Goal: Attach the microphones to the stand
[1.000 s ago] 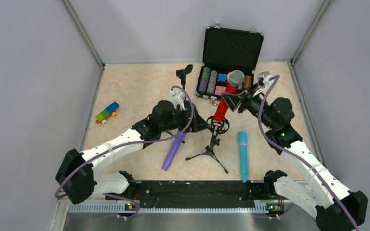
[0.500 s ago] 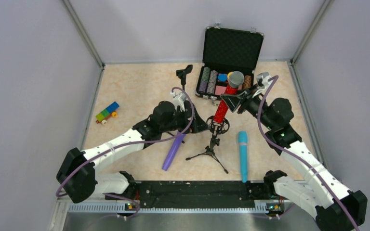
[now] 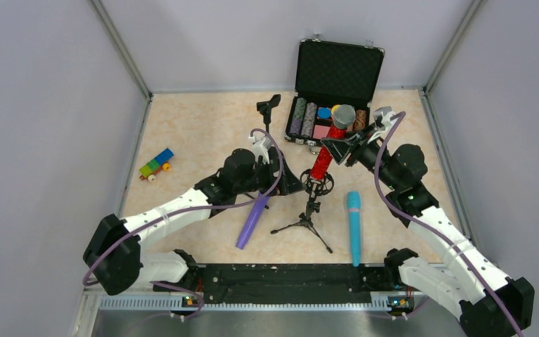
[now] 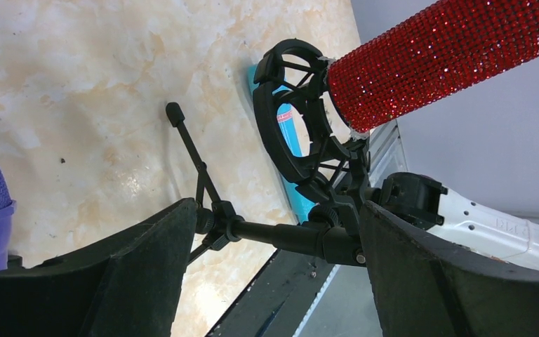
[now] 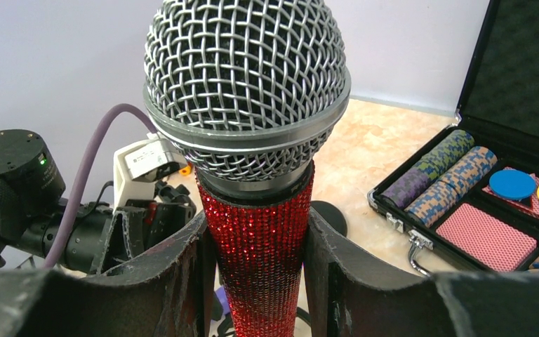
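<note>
Closely, red microphone [image 4: 442, 60] at stand ring [image 4: 263, 105]

counter: beige marble-pattern counter [image 3: 196, 119] | far edge, right of centre: open black hard-shell case [image 3: 340, 70], lid upright, foam-lined | inside the case: rows of striped poker chips [image 5: 435, 170], blue round disc [image 5: 512, 184], pink patterned card deck [image 5: 486, 239] | left side, well apart: small multicoloured block toy [image 3: 156, 164], possibly wheeled

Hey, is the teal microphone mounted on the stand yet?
No, the teal microphone lies flat on the table to the right of the stand, not touching it.
</note>
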You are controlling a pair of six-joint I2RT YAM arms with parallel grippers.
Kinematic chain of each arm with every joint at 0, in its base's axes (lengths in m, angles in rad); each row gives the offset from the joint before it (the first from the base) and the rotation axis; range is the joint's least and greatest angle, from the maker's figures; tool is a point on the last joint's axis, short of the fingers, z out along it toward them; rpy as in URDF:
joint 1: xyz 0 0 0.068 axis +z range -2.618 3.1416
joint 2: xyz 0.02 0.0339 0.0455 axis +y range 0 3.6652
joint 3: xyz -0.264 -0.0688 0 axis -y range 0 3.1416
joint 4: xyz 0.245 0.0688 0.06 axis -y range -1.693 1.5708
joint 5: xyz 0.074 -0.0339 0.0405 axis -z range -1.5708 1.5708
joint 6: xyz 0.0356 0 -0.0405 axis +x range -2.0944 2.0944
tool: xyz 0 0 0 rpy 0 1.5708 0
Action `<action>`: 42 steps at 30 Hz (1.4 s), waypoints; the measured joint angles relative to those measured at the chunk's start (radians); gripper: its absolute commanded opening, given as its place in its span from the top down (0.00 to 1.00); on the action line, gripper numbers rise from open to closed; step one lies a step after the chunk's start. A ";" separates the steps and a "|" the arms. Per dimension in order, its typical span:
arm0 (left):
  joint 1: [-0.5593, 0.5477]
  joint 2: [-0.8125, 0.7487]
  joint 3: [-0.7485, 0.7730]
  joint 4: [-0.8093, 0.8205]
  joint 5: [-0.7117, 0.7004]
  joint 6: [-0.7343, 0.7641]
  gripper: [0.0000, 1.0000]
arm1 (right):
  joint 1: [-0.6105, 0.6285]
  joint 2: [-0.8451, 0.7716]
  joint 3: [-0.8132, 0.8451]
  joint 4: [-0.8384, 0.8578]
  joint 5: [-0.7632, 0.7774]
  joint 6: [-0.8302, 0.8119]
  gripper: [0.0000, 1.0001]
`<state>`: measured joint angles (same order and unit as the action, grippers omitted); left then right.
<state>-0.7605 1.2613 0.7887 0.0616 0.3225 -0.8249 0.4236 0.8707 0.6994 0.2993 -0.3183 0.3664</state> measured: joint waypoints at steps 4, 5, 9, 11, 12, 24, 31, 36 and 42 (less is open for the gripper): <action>0.000 0.005 -0.003 0.016 -0.001 -0.013 0.13 | 0.000 -0.006 0.000 -0.001 0.000 0.000 1.00; 0.000 0.008 -0.003 0.022 -0.001 -0.015 0.13 | 0.000 -0.010 0.000 -0.002 -0.001 0.000 1.00; 0.000 0.024 -0.003 0.038 -0.002 -0.032 0.15 | 0.000 -0.021 0.001 -0.013 -0.002 0.000 1.00; 0.000 0.029 -0.004 0.045 -0.002 -0.045 0.16 | 0.000 -0.021 0.002 -0.016 -0.005 0.000 1.00; 0.000 0.032 -0.004 0.051 -0.002 -0.050 0.16 | 0.000 -0.021 0.002 -0.018 -0.006 0.000 1.00; 0.000 0.090 -0.004 0.132 0.008 -0.110 0.38 | 0.000 -0.053 0.011 -0.010 -0.006 0.013 1.00; 0.000 0.092 -0.004 0.183 0.019 -0.127 0.51 | 0.000 -0.053 0.019 0.000 -0.003 0.020 1.00; 0.000 0.097 -0.005 0.208 0.029 -0.140 0.62 | 0.000 -0.047 0.019 0.000 0.002 0.020 1.00; 0.000 0.106 -0.017 0.231 0.034 -0.149 0.69 | 0.000 -0.030 0.019 -0.017 0.003 0.020 1.00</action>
<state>-0.7605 1.3670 0.7719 0.2924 0.3561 -0.9741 0.4236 0.8410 0.7185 0.2821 -0.3153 0.3866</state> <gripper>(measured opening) 0.324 0.422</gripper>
